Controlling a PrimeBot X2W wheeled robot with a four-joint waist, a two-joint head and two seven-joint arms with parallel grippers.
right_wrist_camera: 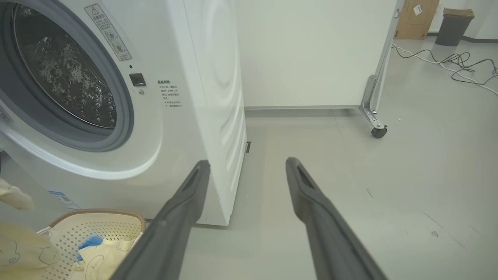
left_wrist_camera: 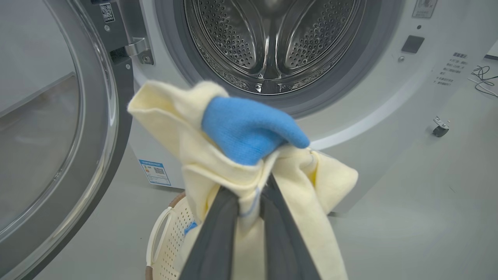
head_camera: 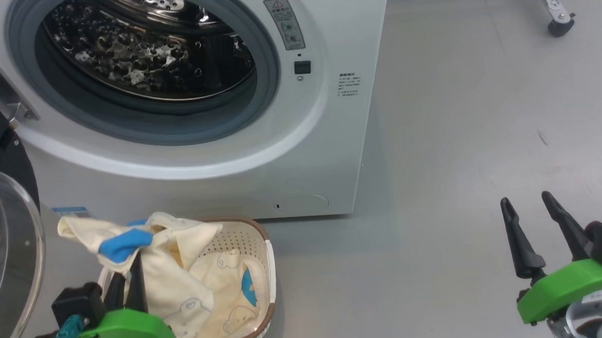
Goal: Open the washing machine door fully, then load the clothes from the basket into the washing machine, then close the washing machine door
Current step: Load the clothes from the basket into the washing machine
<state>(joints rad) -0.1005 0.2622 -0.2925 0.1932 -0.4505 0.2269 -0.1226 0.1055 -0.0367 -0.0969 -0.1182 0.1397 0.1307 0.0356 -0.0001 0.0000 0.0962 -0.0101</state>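
Note:
The washing machine (head_camera: 279, 154) stands with its steel drum (head_camera: 145, 48) exposed, and the washing machine door (head_camera: 1, 246) is swung out wide at the left. In front of it, on the floor, sits the cream basket (head_camera: 256, 243) holding pale yellow clothes (head_camera: 230, 296). My left gripper (head_camera: 128, 271) is shut on one yellow garment with a blue patch (left_wrist_camera: 249, 132), lifted above the basket and draping down. In the left wrist view the fingers (left_wrist_camera: 218, 233) pinch the cloth below the drum opening (left_wrist_camera: 272, 42). My right gripper (head_camera: 527, 206) is open over bare floor at the right.
Grey floor (head_camera: 458, 130) spreads to the right of the washer. A wheeled frame leg (right_wrist_camera: 377, 128) stands by a white panel behind it. Cables (right_wrist_camera: 459, 62), a dark bin (right_wrist_camera: 453, 27) and a cardboard box (right_wrist_camera: 418, 17) lie far off.

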